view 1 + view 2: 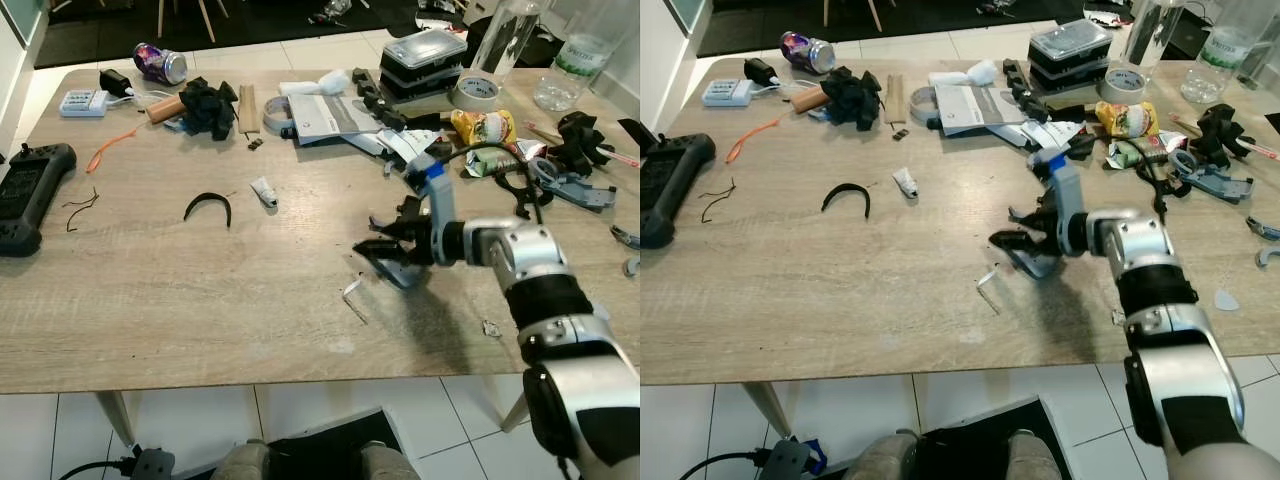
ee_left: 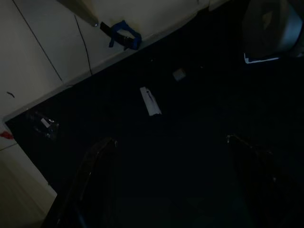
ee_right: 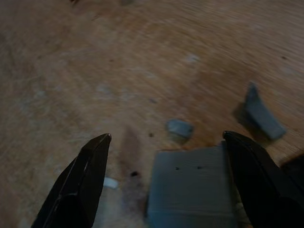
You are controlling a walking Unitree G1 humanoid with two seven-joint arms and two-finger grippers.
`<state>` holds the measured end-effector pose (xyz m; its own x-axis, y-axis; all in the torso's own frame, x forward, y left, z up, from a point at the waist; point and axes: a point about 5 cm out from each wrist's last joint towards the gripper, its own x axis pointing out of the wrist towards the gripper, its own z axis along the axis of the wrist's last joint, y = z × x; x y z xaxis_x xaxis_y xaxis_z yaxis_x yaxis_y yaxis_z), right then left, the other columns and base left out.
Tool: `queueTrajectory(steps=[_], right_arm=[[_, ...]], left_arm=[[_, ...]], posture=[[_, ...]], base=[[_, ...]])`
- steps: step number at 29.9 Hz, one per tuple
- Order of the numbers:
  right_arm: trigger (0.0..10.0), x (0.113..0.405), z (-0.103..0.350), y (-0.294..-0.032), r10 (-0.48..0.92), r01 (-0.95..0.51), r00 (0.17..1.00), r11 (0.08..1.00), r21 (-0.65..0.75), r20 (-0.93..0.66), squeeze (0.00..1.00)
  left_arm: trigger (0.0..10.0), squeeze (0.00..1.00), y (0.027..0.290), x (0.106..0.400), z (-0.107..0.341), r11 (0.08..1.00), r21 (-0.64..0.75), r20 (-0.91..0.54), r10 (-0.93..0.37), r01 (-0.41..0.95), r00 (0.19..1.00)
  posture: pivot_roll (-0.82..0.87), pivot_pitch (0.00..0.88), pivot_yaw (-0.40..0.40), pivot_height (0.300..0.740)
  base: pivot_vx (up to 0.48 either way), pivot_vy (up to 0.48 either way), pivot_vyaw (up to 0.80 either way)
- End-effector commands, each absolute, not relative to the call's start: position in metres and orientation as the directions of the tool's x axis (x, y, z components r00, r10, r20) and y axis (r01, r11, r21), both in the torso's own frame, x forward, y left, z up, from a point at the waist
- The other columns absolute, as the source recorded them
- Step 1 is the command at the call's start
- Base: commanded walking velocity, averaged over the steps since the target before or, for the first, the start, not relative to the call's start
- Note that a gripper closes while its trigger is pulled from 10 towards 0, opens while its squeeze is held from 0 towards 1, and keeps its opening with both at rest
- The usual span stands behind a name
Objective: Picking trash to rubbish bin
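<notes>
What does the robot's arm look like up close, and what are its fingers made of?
The right arm is silver metal in rounded segments with black joint bands, a blue patch near the wrist and a black cable looping above. The right gripper has two long black tapering fingers.

Counter (image 1: pixel 200 300): pale wood-grain top, matt, faintly streaked. Right end effector (image 1: pixel 385 245): matt black plastic fingers on a brushed silver metal arm; beside it a flat grey scrap (image 3: pixel 192 192), dull and smooth, plastic-looking. Further off: crushed can (image 1: pixel 160 63) in glossy metal, tape roll (image 1: pixel 477 92) glossy, clear plastic bottle (image 1: pixel 572 70), black cloth bundle (image 1: pixel 208 105) matt.
</notes>
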<state>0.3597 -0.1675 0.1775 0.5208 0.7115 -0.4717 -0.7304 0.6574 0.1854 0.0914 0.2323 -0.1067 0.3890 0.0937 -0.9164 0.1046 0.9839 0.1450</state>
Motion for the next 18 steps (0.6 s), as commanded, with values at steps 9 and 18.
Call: queueTrajectory(steps=[9,18], right_arm=[[10.0,0.346,0.16,-0.17,0.618,-0.728,0.503,0.68,0.088,-0.604,0.0],[10.0,0.33,0.129,-0.172,0.514,-0.712,0.488,0.702,0.018,-0.705,0.0]], left_arm=[[10.0,0.0,0.227,0.083,-0.11,0.987,0.132,-0.93,0.09,0.094,0.357],[10.0,0.0,0.222,0.082,-0.111,0.989,0.121,-0.931,0.083,0.085,0.355]], posture=[[0.05,0.125,-0.028,0.74],[0.05,0.123,-0.036,0.74]], base=[[0.0,0.0,0.0],[0.0,0.0,0.0]])
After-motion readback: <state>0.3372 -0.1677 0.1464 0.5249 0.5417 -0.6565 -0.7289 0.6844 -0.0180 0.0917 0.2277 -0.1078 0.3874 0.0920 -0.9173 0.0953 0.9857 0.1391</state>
